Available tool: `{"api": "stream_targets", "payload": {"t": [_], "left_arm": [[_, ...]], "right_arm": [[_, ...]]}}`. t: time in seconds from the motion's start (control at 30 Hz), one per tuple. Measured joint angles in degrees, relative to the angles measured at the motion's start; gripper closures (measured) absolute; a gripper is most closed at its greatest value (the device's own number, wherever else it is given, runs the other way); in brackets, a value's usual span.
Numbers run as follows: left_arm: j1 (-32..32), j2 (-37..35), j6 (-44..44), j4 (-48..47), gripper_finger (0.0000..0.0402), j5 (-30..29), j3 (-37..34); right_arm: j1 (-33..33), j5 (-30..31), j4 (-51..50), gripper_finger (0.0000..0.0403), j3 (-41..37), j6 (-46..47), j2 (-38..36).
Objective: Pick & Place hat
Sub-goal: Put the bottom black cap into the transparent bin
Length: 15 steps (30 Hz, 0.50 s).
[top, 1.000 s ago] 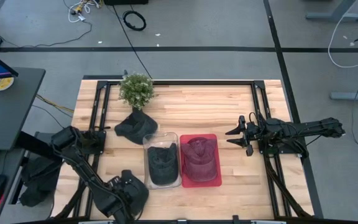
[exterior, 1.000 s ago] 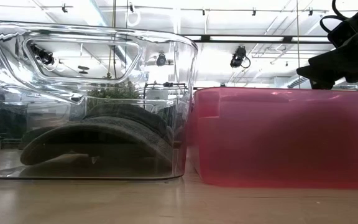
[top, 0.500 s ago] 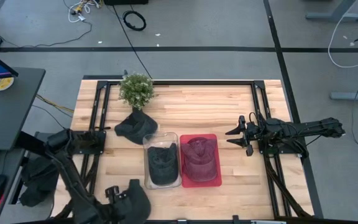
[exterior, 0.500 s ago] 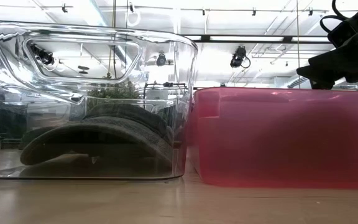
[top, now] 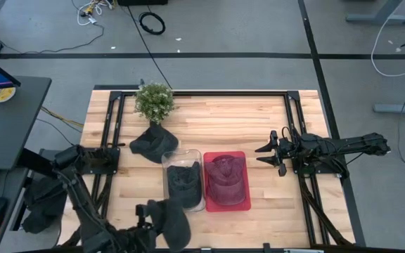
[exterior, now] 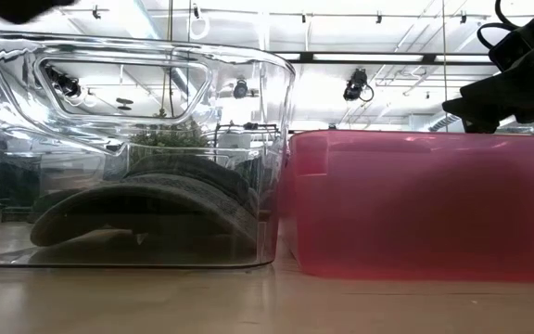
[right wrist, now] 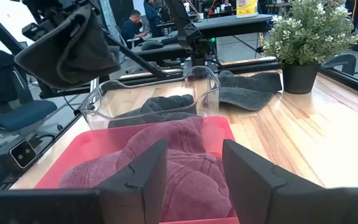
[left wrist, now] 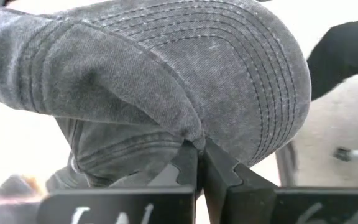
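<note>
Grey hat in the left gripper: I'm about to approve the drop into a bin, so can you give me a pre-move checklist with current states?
1. Left gripper shut on the grey denim hat: ok.
2. Hat lifted off the wooden table: ok.
3. Clear plastic bin free: not ok, a dark hat lies inside.
4. Red plastic bin free: not ok, it holds a maroon hat.
5. Right gripper open, parked off to the bins' right: ok.

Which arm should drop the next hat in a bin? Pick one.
Left. The left gripper is already shut on a grey hat near the clear bin. The right gripper is open, holds nothing and waits beside the red bin.
</note>
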Motion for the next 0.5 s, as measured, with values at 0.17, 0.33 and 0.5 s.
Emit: {"api": "stream_targets", "payload": {"t": [0.17, 0.33, 0.5], "left_arm": [[3.4, 0.0, 5.0, 0.0, 0.0395, -1.1, 0.0], [6.7, 0.0, 8.2, 0.0, 0.0395, -3.7, 0.0], [9.2, 0.0, 11.6, 0.0, 0.0395, -4.4, 0.0]], "right_arm": [[0.0, 0.0, 0.0, 0.0243, 0.0, 0.0, 0.0], [0.0, 0.0, 0.0, 0.0243, 0.0, 0.0, 0.0], [0.0, 0.0, 0.0, 0.0243, 0.0, 0.0, 0.0]]}}
